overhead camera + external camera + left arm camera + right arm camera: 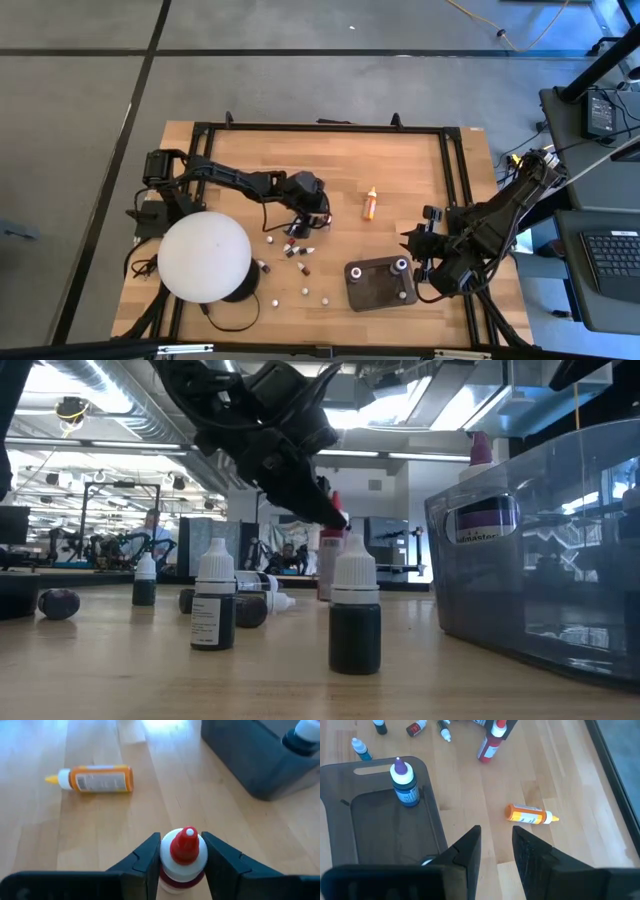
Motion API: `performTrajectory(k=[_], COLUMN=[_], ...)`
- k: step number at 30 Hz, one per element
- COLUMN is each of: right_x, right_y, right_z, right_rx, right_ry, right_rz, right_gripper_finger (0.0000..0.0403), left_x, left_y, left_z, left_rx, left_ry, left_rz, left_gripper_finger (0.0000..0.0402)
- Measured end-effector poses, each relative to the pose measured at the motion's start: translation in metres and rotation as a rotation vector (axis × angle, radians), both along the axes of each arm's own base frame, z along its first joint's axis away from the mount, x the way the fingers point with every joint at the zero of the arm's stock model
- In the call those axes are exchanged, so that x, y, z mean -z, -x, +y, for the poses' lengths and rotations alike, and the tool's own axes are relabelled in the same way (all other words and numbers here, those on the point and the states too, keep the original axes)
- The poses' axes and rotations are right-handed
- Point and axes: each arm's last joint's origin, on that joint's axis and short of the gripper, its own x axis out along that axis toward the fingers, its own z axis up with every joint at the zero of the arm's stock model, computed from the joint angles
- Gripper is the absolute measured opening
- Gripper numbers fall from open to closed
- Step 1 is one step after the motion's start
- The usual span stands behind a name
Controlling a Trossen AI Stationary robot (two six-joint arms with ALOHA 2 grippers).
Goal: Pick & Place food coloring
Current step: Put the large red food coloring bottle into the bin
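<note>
Left wrist view: left gripper (183, 865) jaws pinch the red-capped food coloring bottle (184, 857) at mid-table. Low view: the grey plastic tray (560, 550) holds a purple-labelled bottle (484, 510), its print partly legible, "…master". Right gripper (495, 847) hangs by the tray, jaws narrowly apart, empty.

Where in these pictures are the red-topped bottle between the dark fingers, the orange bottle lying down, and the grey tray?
red-topped bottle (184, 851): left wrist view, on its red cap.
orange bottle (102, 779): left wrist view, on its label.
grey tray (372, 827): right wrist view, on its bare floor.
</note>
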Motion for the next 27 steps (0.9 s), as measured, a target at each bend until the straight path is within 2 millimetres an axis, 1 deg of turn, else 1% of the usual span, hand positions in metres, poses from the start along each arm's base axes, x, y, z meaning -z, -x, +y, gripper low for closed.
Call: performTrajectory(k=[3,7,9,13,17,21,25,27], right_x=[0.0,0.0,0.0,0.0,0.0,0.0,0.0,0.0], right_y=[0.0,0.0,0.0,0.0,0.0,0.0,0.0,0.0], right_z=[0.0,0.0,0.0,0.0,0.0,0.0,0.0,0.0], right_rx=[0.0,0.0,0.0,0.0,0.0,0.0,0.0,0.0], right_ry=[0.0,0.0,0.0,0.0,0.0,0.0,0.0,0.0], right_rz=[0.0,0.0,0.0,0.0,0.0,0.0,-0.001,-0.001], right_gripper_finger=[0.0114,0.0114,0.0114,0.0114,0.0114,0.0114,0.0114,0.0114], left_x=[-0.006,-0.027,-0.039,-0.057,-0.069,-0.073,-0.069,-0.068], left_y=[-0.004,-0.016,-0.022,-0.031,-0.035,-0.039,-0.045,-0.052], left_z=[0.0,-0.002,-0.006,-0.024,-0.048,-0.067,-0.071,-0.073], left_rx=[-0.003,-0.016,0.0,0.072,0.22,0.305,0.313,0.315], left_ry=[0.001,0.025,0.021,-0.003,-0.004,0.011,0.0,0.003], left_rz=[-0.021,-0.092,-0.134,-0.226,-0.324,-0.409,-0.465,-0.481], left_gripper_finger=[0.0115,0.0115,0.0116,0.0118,0.0117,0.0119,0.0116,0.0116])
